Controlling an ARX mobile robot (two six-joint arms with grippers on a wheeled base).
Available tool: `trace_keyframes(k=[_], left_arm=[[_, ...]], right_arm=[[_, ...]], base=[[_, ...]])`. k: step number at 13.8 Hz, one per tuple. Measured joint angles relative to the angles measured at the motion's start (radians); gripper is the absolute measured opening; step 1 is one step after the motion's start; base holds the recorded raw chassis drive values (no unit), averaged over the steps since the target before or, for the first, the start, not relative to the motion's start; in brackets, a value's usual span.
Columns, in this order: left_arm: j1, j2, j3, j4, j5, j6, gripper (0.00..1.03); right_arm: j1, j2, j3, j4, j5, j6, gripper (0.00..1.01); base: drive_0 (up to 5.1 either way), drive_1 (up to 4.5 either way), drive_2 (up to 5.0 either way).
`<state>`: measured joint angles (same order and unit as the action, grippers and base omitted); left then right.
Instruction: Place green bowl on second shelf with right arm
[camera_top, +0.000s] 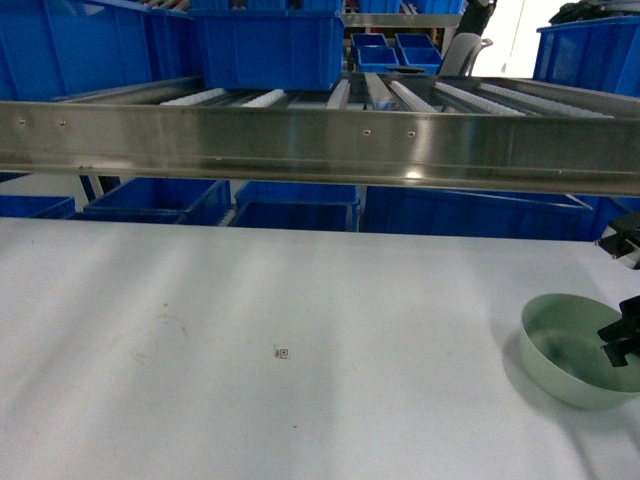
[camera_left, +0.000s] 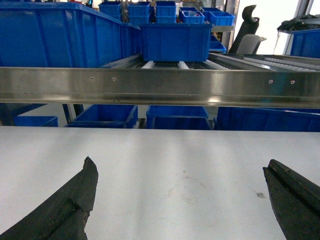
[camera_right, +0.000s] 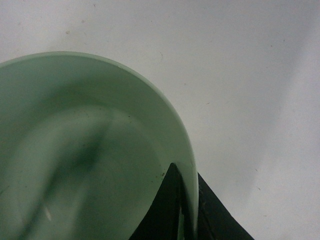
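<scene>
right end effector (camera_right: 186, 210) — pinching green bowl (camera_right: 90, 150) rim | bowl on table (camera_top: 250, 330)

Tool (camera_right: 187, 212) astride green bowl (camera_right: 75, 150) rim — pinching.

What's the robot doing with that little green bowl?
The robot's right claw is pinching the rim of the green bowl, one finger inside and one outside. The bowl sits on the white table, at its right side. The metal roller shelf with the blue bin is above and behind it. The left claw is open over bare table, holding nothing.
</scene>
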<state>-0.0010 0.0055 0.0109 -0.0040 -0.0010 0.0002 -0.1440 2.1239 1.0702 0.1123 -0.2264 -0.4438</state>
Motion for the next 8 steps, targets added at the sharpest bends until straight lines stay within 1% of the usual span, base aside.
trace_keyframes(k=[1,2,6,7,8], left_arm=[[0.000,0.000,0.000,0.000,0.000,0.000,0.98],[0.000,0.000,0.000,0.000,0.000,0.000,0.98],[0.000,0.000,0.000,0.000,0.000,0.000,0.98],[0.000,0.000,0.000,0.000,0.000,0.000,0.98],[0.000,0.000,0.000,0.000,0.000,0.000,0.98]], right_arm=[[0.000,-0.012,-0.011,0.005,-0.007,0.010,0.02],[0.000,-0.014,-0.023,0.019,-0.004,0.014,0.02],[-0.001,-0.048,-0.072,0.064,-0.001,0.063,0.02],[-0.001,-0.093,-0.115,0.101,-0.003,0.089,0.02],[-0.001,-0.171,-0.160,0.150,-0.030,0.142,0.02]], base=[[0.0,0.00,0.0],[0.0,0.00,0.0],[0.0,0.00,0.0],[0.0,0.00,0.0],[0.0,0.00,0.0]])
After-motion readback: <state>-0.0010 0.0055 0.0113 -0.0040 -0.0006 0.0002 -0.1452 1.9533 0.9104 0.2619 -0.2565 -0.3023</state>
